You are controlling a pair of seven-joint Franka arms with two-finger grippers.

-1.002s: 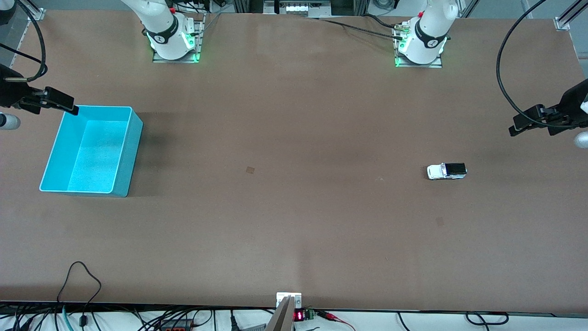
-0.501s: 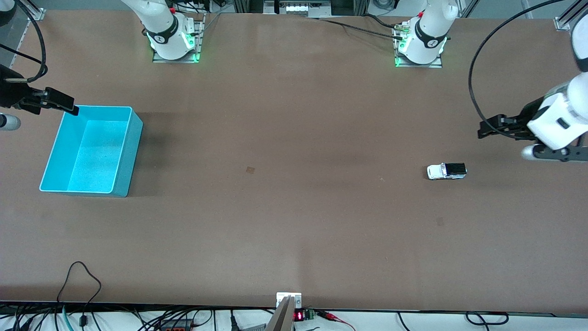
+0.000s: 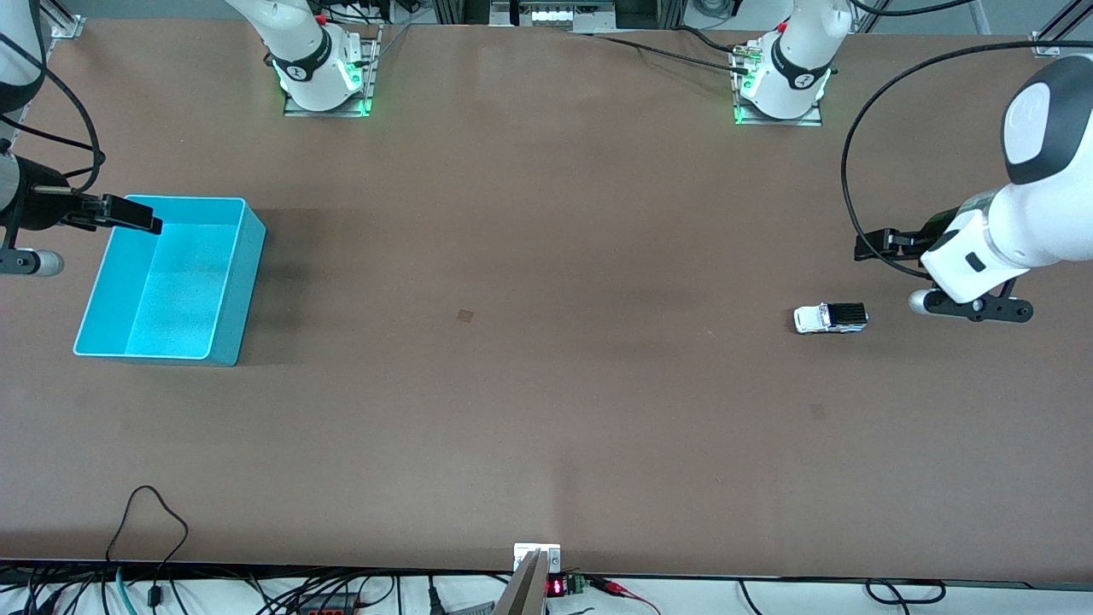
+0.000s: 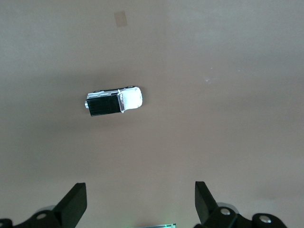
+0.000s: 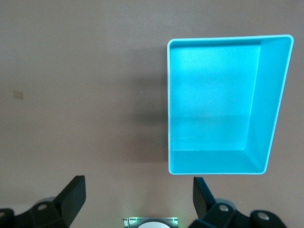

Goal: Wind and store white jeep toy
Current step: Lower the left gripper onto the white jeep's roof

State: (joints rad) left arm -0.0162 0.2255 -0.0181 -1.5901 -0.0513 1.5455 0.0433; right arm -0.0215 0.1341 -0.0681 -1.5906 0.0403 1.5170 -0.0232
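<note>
The white jeep toy (image 3: 830,319) sits on its wheels on the brown surface (image 3: 546,384) toward my left arm's end, well apart from the turquoise bin (image 3: 235,282) at my right arm's end. My left hand (image 3: 875,246) hangs released over the surface with the jeep toward its seven o'clock in the front view, touching nothing. My right hand (image 3: 128,215) waits, fingers spread and holding nothing, over the bin's rim at the corner farthest from the front camera. The front view shows both arm bases with green lights, black cables and a small red display at the surface's near edge; each wrist view shows only part of a green-lit arm base of that. My left wrist view (image 4: 139,202) shows the jeep's black rear panel, its white hood and a small tan patch (image 4: 120,19) on the surface. My right wrist view (image 5: 137,199) shows the bin's bare floor and the shadow beside it.
</note>
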